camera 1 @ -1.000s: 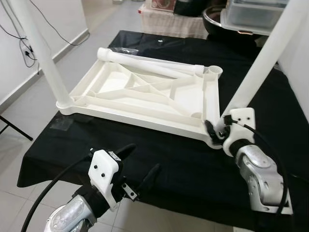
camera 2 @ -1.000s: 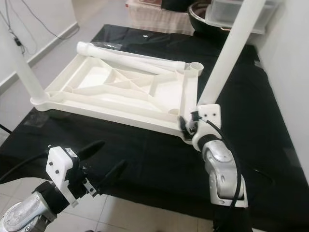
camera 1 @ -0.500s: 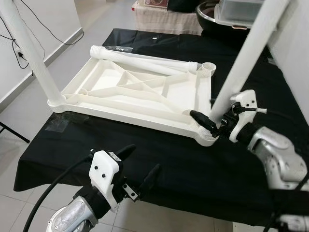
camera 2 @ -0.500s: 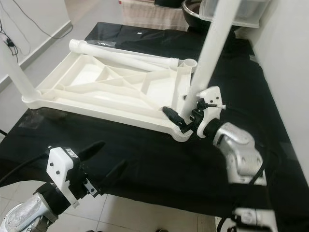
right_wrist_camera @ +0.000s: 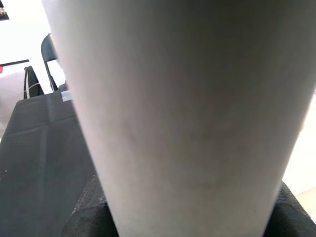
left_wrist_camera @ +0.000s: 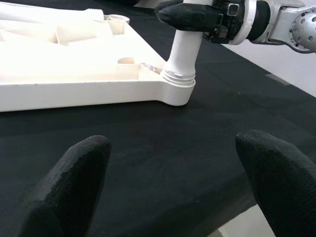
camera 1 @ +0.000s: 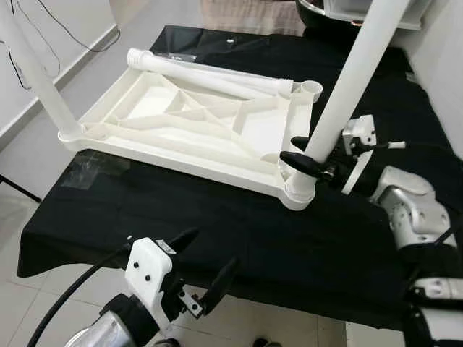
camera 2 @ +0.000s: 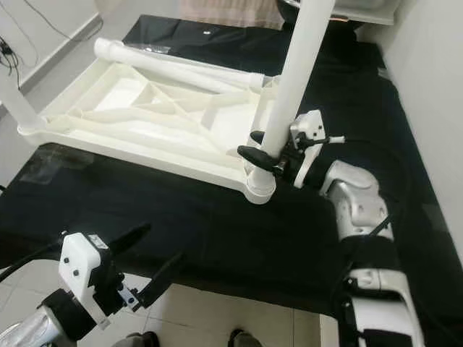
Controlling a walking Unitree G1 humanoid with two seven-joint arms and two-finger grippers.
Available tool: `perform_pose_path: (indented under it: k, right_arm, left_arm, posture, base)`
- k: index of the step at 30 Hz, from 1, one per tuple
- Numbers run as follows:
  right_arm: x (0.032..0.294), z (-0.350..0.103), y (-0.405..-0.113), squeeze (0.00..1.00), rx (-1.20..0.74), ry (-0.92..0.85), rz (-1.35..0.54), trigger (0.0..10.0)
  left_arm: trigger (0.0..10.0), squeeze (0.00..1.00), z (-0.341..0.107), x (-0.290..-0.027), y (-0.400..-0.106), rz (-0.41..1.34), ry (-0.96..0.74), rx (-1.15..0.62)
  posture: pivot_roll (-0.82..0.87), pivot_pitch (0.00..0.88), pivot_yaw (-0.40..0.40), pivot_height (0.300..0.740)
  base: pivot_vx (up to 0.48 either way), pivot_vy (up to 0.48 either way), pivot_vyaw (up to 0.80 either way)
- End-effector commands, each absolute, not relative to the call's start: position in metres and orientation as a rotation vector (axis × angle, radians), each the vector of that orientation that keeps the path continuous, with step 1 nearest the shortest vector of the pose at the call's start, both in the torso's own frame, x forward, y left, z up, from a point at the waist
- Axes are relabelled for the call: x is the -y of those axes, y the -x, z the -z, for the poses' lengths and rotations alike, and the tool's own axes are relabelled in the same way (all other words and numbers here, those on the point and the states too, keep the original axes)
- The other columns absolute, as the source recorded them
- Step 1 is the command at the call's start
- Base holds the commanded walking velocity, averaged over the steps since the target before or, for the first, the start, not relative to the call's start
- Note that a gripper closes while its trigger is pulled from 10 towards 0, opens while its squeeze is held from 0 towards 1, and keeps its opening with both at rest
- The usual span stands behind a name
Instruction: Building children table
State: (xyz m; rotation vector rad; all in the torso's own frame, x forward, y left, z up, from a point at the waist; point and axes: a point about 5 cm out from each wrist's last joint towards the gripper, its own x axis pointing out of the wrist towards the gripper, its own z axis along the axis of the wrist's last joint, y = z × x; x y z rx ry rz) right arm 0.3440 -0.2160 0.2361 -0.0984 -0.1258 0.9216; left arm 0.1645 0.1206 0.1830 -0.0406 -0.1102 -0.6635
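Observation:
A white plastic tabletop [camera 1: 181, 134] lies upside down on a black-covered table. One white leg [camera 1: 36, 79] stands upright in its near left corner. Another leg [camera 1: 351, 79] stands in the near right corner socket [camera 1: 299, 194]. A third leg [camera 1: 210, 72] lies loose along the far edge. My right gripper [camera 1: 304, 152] reaches in from the right, shut on the right leg just above the socket; the leg [right_wrist_camera: 182, 113] sits between its fingers. My left gripper [left_wrist_camera: 173, 173] hovers open at the table's front edge, holding nothing.
The far right corner socket [camera 1: 311, 88] holds nothing. The black cloth [camera 1: 217, 210] drops off at the front edge to a tiled floor [camera 1: 22, 217]. A clear tape patch [camera 1: 85, 170] sits near the left corner. A wall stands close on the right.
My right wrist has risen a little at the leg's right side, and its fingers have come around the leg. The camera has shifted. The left gripper holds its place.

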Motion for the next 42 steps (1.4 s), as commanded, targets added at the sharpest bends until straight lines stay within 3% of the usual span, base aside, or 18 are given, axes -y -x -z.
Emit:
perform_pose_path:
  k: [1, 5, 6, 7, 8, 10, 12, 14, 21, 22, 23, 25, 26, 30, 36, 37, 38, 42]
  right_arm:
    - [0.222, -0.228, -0.342, 0.00, 0.088, 0.087, -0.910, 0.0]
    - [0.233, -0.223, -0.335, 0.00, 0.073, 0.132, -0.784, 0.0]
    - [0.240, -0.211, -0.333, 0.00, 0.012, 0.157, -0.623, 0.0]
    - [0.258, -0.190, -0.328, 0.00, -0.113, 0.223, -0.179, 0.0]
    - [0.258, -0.190, -0.328, 0.00, -0.113, 0.223, -0.179, 0.0]
    - [0.241, -0.161, -0.279, 0.00, -0.200, 0.305, 0.067, 0.0]
    - [0.241, -0.161, -0.279, 0.00, -0.200, 0.305, 0.067, 0.0]
    - [0.199, -0.158, -0.263, 0.00, -0.156, 0.215, 0.003, 0.0]
    - [0.184, -0.170, -0.282, 0.00, -0.074, 0.191, -0.037, 0.0]
    - [0.178, -0.173, -0.288, 0.00, -0.061, 0.184, -0.063, 4.2]
    - [0.173, -0.175, -0.291, 0.00, -0.035, 0.160, -0.091, 10.0]
    - [0.170, -0.177, -0.293, 0.00, -0.020, 0.143, -0.109, 10.0]
    - [0.166, -0.178, -0.294, 1.00, -0.007, 0.125, -0.143, 10.0]
    - [0.155, -0.195, -0.290, 1.00, 0.065, 0.052, -0.212, 10.0]
    - [0.159, -0.219, -0.301, 1.00, 0.162, 0.036, -0.359, 10.0]
    - [0.161, -0.224, -0.306, 0.91, 0.172, 0.023, -0.448, 10.0]
    - [0.163, -0.229, -0.311, 0.00, 0.192, 0.041, -0.523, 10.0]
    - [0.166, -0.235, -0.318, 0.00, 0.207, 0.113, -0.648, 10.0]
  left_arm:
    - [10.0, 0.00, -0.181, -0.122, -0.163, 0.667, 0.036, 0.087]
    - [10.0, 0.00, -0.181, -0.121, -0.166, 0.668, 0.037, 0.093]
    - [10.0, 0.00, -0.181, -0.122, -0.167, 0.665, 0.040, 0.098]
    - [10.0, 0.00, -0.182, -0.122, -0.170, 0.662, 0.048, 0.107]
    - [10.0, 0.00, -0.182, -0.122, -0.170, 0.662, 0.048, 0.107]
    - [10.0, 0.00, -0.185, -0.121, -0.174, 0.664, 0.057, 0.127]
    - [10.0, 0.00, -0.185, -0.121, -0.174, 0.664, 0.057, 0.127]
    - [10.0, 0.00, -0.188, -0.119, -0.180, 0.663, 0.071, 0.153]
    - [10.0, 0.00, -0.190, -0.118, -0.183, 0.670, 0.073, 0.163]
    - [10.0, 0.00, -0.190, -0.119, -0.184, 0.664, 0.067, 0.165]
    - [10.0, 0.00, -0.190, -0.121, -0.185, 0.659, 0.064, 0.167]
    - [10.0, 0.00, -0.191, -0.122, -0.185, 0.656, 0.061, 0.168]
    - [10.0, 0.00, -0.191, -0.122, -0.185, 0.654, 0.060, 0.168]
    - [10.0, 0.00, -0.190, -0.120, -0.185, 0.663, 0.064, 0.165]
    - [10.0, 0.00, -0.189, -0.118, -0.183, 0.673, 0.070, 0.158]
    - [10.0, 0.00, -0.189, -0.117, -0.183, 0.674, 0.071, 0.157]
    - [10.0, 0.00, -0.189, -0.117, -0.182, 0.676, 0.072, 0.156]
    - [10.0, 0.00, -0.189, -0.117, -0.182, 0.676, 0.073, 0.155]
  posture:
    - [0.16, 0.261, -0.059, 0.740]
    - [0.15, 0.257, -0.065, 0.740]
    - [0.12, 0.245, -0.064, 0.740]
    - [0.10, 0.239, -0.066, 0.740]
    - [0.10, 0.239, -0.066, 0.740]
    - [0.10, 0.230, -0.070, 0.740]
    - [0.10, 0.230, -0.070, 0.740]
    - [0.08, 0.201, -0.052, 0.740]
    - [0.08, 0.193, -0.059, 0.740]
    - [0.09, 0.195, -0.065, 0.740]
    - [0.09, 0.197, -0.064, 0.740]
    - [0.09, 0.197, -0.064, 0.740]
    - [0.09, 0.197, -0.064, 0.740]
    - [0.09, 0.205, -0.061, 0.740]
    - [0.09, 0.211, -0.060, 0.740]
    - [0.09, 0.214, -0.061, 0.740]
    - [0.09, 0.215, -0.062, 0.740]
    - [0.10, 0.222, -0.061, 0.740]
  base:
    - [0.000, 0.000, 0.00]
    - [0.000, 0.000, 0.00]
    - [0.000, 0.000, 0.00]
    - [0.000, 0.000, 0.00]
    - [0.000, 0.000, 0.00]
    - [0.000, 0.000, 0.00]
    - [0.000, 0.000, 0.00]
    - [0.000, 0.000, 0.00]
    - [0.000, 0.000, 0.00]
    - [0.000, 0.000, 0.00]
    - [0.000, 0.000, 0.00]
    - [0.000, 0.000, 0.00]
    - [0.000, 0.000, 0.00]
    - [0.000, 0.000, 0.00]
    - [0.000, 0.000, 0.00]
    - [0.000, 0.000, 0.00]
    - [0.000, 0.000, 0.00]
    - [0.000, 0.000, 0.00]
